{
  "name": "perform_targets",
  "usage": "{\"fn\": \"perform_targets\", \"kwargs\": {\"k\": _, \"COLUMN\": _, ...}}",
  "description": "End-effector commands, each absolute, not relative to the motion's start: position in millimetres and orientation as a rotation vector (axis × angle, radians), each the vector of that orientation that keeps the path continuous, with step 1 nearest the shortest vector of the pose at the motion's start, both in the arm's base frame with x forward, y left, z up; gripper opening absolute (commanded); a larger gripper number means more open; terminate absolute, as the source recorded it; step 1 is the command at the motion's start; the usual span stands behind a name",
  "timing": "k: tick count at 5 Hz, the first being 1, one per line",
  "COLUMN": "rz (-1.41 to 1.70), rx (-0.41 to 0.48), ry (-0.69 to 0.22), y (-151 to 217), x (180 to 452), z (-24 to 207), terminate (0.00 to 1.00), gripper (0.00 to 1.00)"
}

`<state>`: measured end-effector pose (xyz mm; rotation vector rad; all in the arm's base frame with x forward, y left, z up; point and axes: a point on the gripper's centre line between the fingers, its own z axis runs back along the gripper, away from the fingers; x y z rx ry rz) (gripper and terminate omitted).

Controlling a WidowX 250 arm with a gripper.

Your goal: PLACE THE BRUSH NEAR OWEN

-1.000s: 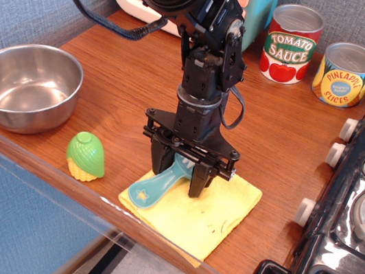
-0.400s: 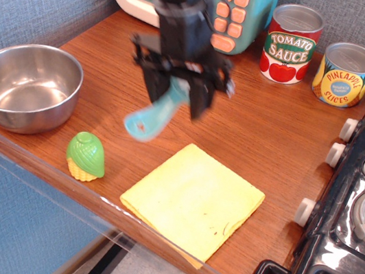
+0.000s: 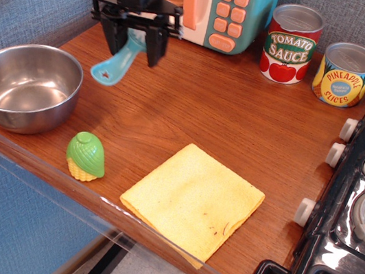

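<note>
Brush (image 3: 117, 65) | off cloth (image 3: 192, 201), carried by hand (image 3: 136, 41) | beside Owen (image 3: 216, 9)

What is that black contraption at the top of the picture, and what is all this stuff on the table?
The black contraption is the end of a robot arm, and its jaws, the gripper, work like a hand. The single picture is taken from a camera looking down at a wooden counter from the front. The jaws are closed on a small teal brush, holding it in the air with its handle hanging down to the left. Just behind is a teal and cream toy microwave oven, where the brush is meant to go. Also on the counter: a steel bowl at the left, a green and yellow toy corn, a folded yellow cloth, and two toy cans, tomato sauce and pineapple slices. A black toy stove stands at the right.
</note>
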<state>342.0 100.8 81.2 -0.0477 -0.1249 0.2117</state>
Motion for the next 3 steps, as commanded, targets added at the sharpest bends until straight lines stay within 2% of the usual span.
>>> {"fn": "perform_targets", "kwargs": {"k": 1, "rz": 0.268, "rx": 0.033, "ry": -0.208, "y": 158.0, "x": 379.9, "z": 102.1, "terminate": 0.0, "gripper": 0.0}}
{"fn": "perform_targets", "kwargs": {"k": 2, "rz": 0.282, "rx": 0.051, "ry": -0.188, "y": 172.0, "x": 391.6, "z": 94.5, "terminate": 0.0, "gripper": 0.0}}
{"fn": "perform_targets", "kwargs": {"k": 3, "rz": 0.304, "rx": 0.06, "ry": -0.149, "y": 181.9, "x": 392.1, "z": 81.0, "terminate": 0.0, "gripper": 0.0}}
